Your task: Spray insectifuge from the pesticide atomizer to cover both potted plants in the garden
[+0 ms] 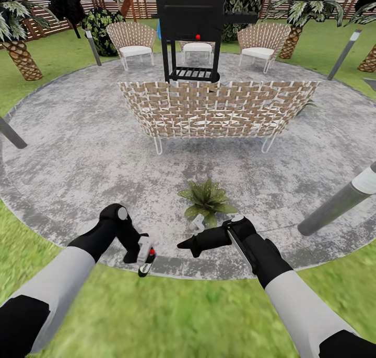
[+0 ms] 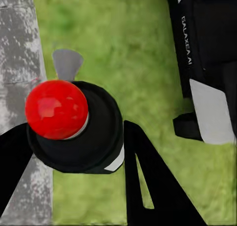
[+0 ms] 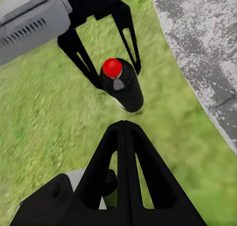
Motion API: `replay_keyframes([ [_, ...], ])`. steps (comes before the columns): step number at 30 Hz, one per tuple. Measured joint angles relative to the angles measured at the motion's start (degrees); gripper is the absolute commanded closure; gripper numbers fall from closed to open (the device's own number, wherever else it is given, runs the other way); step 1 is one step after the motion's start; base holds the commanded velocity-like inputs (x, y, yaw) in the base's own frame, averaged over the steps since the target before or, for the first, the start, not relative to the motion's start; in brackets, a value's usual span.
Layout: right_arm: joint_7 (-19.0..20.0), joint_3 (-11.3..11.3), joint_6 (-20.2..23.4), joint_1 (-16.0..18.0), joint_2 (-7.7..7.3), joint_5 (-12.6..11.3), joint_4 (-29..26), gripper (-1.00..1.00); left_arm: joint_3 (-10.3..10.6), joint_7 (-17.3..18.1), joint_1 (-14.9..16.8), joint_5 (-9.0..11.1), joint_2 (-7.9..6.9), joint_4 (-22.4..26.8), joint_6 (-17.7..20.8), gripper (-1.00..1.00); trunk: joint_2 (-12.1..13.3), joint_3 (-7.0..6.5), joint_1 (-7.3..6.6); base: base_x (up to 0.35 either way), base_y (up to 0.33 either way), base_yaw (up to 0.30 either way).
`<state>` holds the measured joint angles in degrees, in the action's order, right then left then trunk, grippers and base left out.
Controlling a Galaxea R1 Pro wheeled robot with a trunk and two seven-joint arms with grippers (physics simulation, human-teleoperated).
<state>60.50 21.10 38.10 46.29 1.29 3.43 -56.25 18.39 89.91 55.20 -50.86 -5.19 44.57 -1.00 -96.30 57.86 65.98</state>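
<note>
While the head view looks across the patio [image 1: 78, 154], I hold the pesticide atomizer [image 1: 148, 261] clamped in my left gripper [image 1: 142, 253] at seven o'clock of the potted plant [image 1: 208, 200]; I judge the nozzle needs swinging toward those leaves before spraying. In the left wrist view its red cap [image 2: 56, 109] sits between the fingers. In the right wrist view the bottle's long axis runs lengthwise out of that grip, and my right gripper [image 3: 126, 132] looks closed, empty.

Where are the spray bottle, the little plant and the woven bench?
pesticide atomizer [image 3: 122, 85], right wrist view, on its dark body below the red cap.
potted plant [image 1: 207, 199], head view, on its leaves.
woven bench [image 1: 216, 109], head view, on its woven back.
</note>
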Motion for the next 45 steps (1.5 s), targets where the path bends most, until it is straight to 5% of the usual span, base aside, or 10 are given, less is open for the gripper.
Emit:
replay_keyframes([
  [5, -0.5, -0.1, 0.0, 0.0, -0.15, 0.0, 0.1, 1.0, -0.9, -7.6, -0.2, -1.1, -4.68, -0.7, 6.0, 1.0, 0.0, 0.0, 0.0, 0.0, 0.0, 0.0],
  [10, -1.3, -0.4, -0.1, -0.2, -0.81, -0.1, 3.5, 1.0, -8.2, -26.1, -0.2, 2.3, -3.3, -13.1, 10.1, 1.0, 0.0, 0.0, 0.0, 0.0, 0.0, 0.0],
  [13, -1.6, -0.6, -0.6, -0.3, -6.14, 0.1, 16.8, 1.0, -18.1, -34.2, -0.2, 11.4, -3.43, -19.2, 10.3, 1.0, 0.0, 0.01, 0.0, 0.0, 0.0, 0.0],
  [15, -1.7, -0.7, -1.3, -0.3, -9.67, 0.0, 23.9, 1.0, -21.5, -36.4, -0.2, 13.8, -4.1, -21.5, 10.3, 1.0, 0.0, 0.01, 0.0, 0.0, 0.0, 0.0],
  [22, -1.7, 0.0, -26.1, -0.6, -16.76, -0.5, 53.1, 1.0, -23.9, -43.1, -0.2, 15.5, -4.25, -33.3, 4.5, 1.0, 0.0, 0.01, 0.0, 0.0, 0.0, 0.0],
  [25, -2.9, -0.2, -30.8, -0.6, -19.52, -0.9, 57.0, 1.0, -23.8, -49.5, -0.7, 17.6, -4.3, -37.6, 1.8, 1.0, 0.0, 0.01, 0.0, 0.0, 0.0, 0.0],
  [32, -38.2, -1.2, -39.2, -1.1, -19.75, -11.7, 57.9, 1.0, -23.8, -58.7, -5.3, 28.1, -4.25, -43.1, -2.5, 1.0, 0.0, 0.01, 0.0, 0.0, 0.0, 0.0],
  [33, -40.3, -1.2, -39.4, -1.4, -19.66, -13.2, 57.9, -1.0, -23.9, -60.1, -5.9, 28.3, -4.22, -43.2, -2.5, 1.0, 0.0, 0.01, 0.0, 0.0, 0.0, 0.0],
  [39, -50.5, -1.2, -39.9, -4.3, -19.33, -24.4, 57.9, -1.0, -23.9, -70.0, -11.4, 28.6, -3.66, -43.2, -2.7, 1.0, 0.0, 0.01, 0.0, 0.0, 0.0, 0.0],
  [45, -54.4, -1.1, -39.9, -7.8, -18.57, -26.8, 57.8, -1.0, -24.1, -73.6, -16.5, 32.2, -3.17, -43.2, -4.1, 1.0, 0.0, 0.01, 0.0, 0.0, 0.0, 0.0],
])
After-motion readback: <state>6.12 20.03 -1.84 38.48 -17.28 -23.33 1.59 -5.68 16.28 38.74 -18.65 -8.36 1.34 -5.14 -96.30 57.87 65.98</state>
